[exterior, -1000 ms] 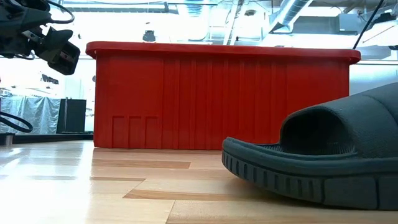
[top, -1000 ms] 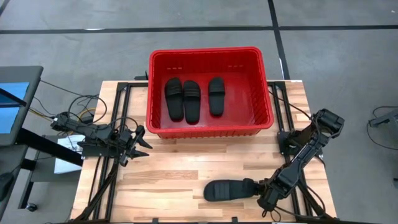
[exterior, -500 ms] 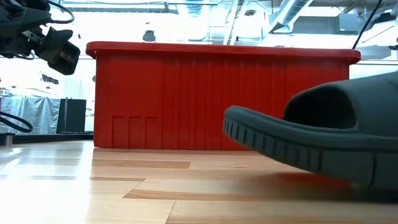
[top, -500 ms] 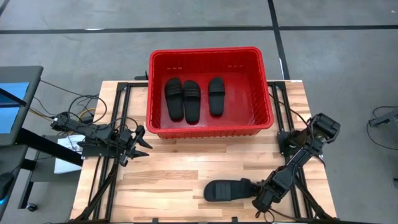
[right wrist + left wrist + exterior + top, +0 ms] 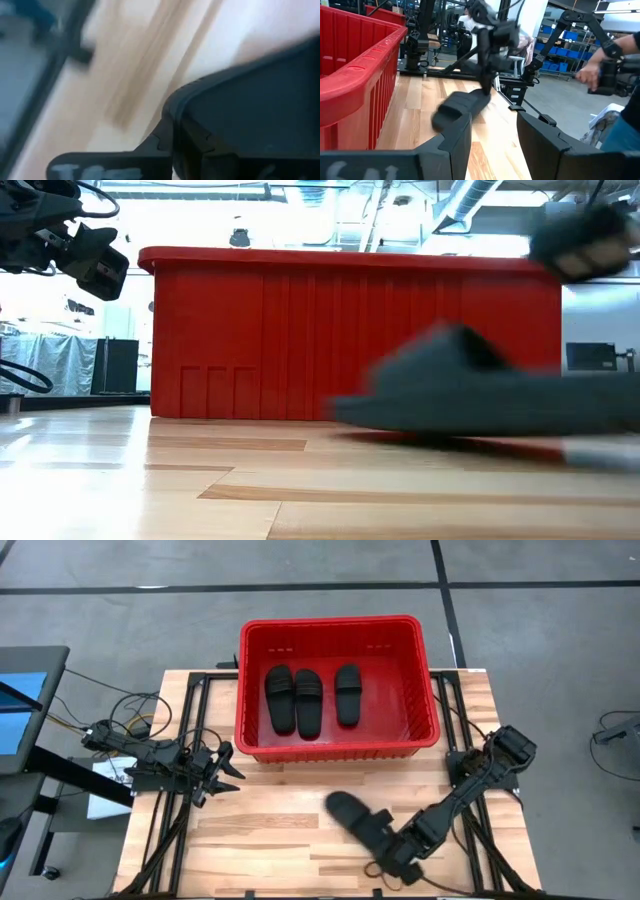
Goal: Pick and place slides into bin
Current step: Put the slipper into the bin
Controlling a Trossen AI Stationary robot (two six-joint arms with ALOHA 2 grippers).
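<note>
**Operator:** Right wrist view had the fourth slide point(image 5: 250, 115) filling its lower right, so I judged the right gripper point(image 5: 385, 852) clamped on that slide's heel end. From above, the slide point(image 5: 352, 814) lay slanted over the front of the wooden table point(image 5: 270, 830), toe end aimed toward the bin point(image 5: 338, 630). I couldn't tell whether it was clear of the wood.

**Observer:** Which step was that?

**Operator:** The pick of the last slide, by my reckoning. Three slides point(image 5: 310, 698) already lay side by side on the bin floor. The next move called for raising the slide above the near red wall, carrying it over the rim, then opening the fingers.

**Observer:** And the other arm?

**Operator:** The left gripper point(image 5: 228, 770) waited with its fingers apart and nothing between them, beside the bin's left front corner.

**Observer:** Beyond the table?

**Operator:** Grey floor with dark lines. In the left wrist view, shelves of blue bins point(image 5: 560, 50) and a person's hand point(image 5: 587, 75) stood far off.
</note>
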